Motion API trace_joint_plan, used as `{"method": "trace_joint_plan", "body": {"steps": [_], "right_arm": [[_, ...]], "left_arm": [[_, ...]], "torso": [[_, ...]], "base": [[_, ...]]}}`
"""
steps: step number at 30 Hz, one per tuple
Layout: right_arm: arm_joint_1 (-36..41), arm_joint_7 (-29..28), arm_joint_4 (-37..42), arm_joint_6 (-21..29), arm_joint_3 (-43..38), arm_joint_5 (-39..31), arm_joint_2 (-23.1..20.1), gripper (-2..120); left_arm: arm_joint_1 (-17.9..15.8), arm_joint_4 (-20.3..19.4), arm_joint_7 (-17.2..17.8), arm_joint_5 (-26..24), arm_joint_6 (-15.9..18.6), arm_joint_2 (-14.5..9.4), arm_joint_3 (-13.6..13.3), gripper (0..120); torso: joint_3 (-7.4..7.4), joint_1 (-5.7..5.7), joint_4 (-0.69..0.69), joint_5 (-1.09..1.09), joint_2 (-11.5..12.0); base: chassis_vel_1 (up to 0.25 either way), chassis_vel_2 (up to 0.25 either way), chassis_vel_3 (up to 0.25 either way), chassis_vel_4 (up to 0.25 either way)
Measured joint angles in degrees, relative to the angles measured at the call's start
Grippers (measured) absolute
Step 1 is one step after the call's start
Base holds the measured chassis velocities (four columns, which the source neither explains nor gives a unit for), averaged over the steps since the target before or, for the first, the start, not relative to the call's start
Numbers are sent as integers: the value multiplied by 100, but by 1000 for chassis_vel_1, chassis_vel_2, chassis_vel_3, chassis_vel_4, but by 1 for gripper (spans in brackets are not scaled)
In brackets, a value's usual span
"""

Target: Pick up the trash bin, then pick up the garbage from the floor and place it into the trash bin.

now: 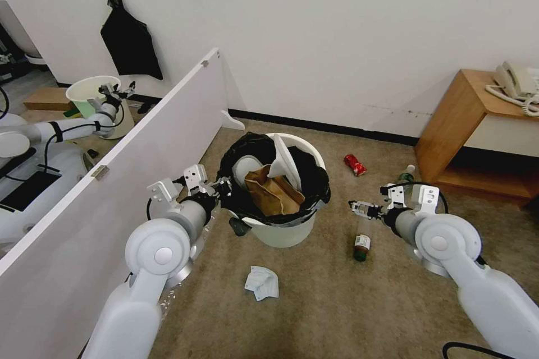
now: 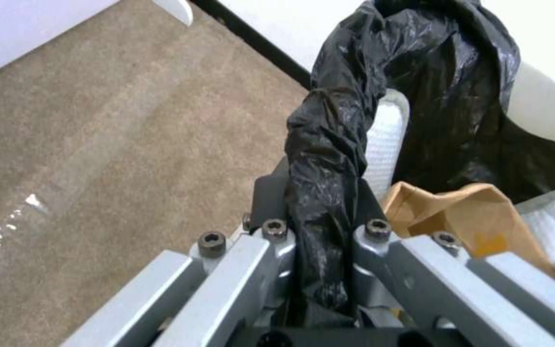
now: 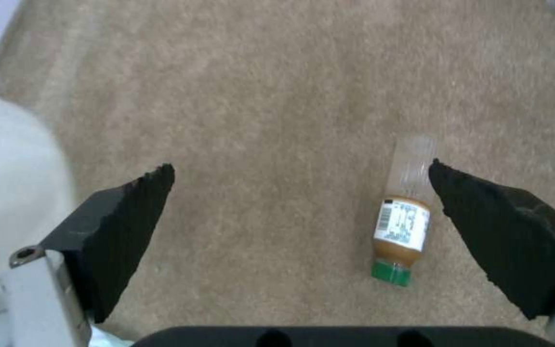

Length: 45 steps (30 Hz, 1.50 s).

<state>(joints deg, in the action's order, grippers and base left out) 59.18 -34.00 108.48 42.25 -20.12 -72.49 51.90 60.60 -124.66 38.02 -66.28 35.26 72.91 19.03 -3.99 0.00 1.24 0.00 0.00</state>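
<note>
On the carpet, trash bin (image 1: 279,230) pinched at its bag rim by left end effector (image 1: 224,186); slippers (image 1: 283,161) and paper bag (image 1: 272,193) inside. Right end effector (image 1: 359,208) spread above bottle (image 1: 362,241). Left: tissue (image 1: 262,282), can (image 1: 354,164), possibly another bottle (image 1: 406,173).

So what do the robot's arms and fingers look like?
Both arms are smooth, rounded white shells with big round joints. A thin black cable loops over each wrist beside boxy white parts. The left gripper has grey metal bars with dark bolts. The right gripper has black wedge-shaped fingers on pale metal mounts.
</note>
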Motion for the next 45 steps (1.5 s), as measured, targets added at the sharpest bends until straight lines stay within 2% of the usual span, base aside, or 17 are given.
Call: {"method": "trace_joint_plan", "body": {"steps": [12,45], "right_arm": [[-238,572,-1051,-131,-166,417,201,100],[-972,1355,-3157,-633,211,1563,921,100]], "left_arm": [[154,-146,0,21,0,-35,76,4],[130,-94,-10,-4,1,-75,110,4]], "torso": [[0,0,1,0,0],[0,0,0,0,0]], "base": [[0,0,0,0],[0,0,0,0]]}}
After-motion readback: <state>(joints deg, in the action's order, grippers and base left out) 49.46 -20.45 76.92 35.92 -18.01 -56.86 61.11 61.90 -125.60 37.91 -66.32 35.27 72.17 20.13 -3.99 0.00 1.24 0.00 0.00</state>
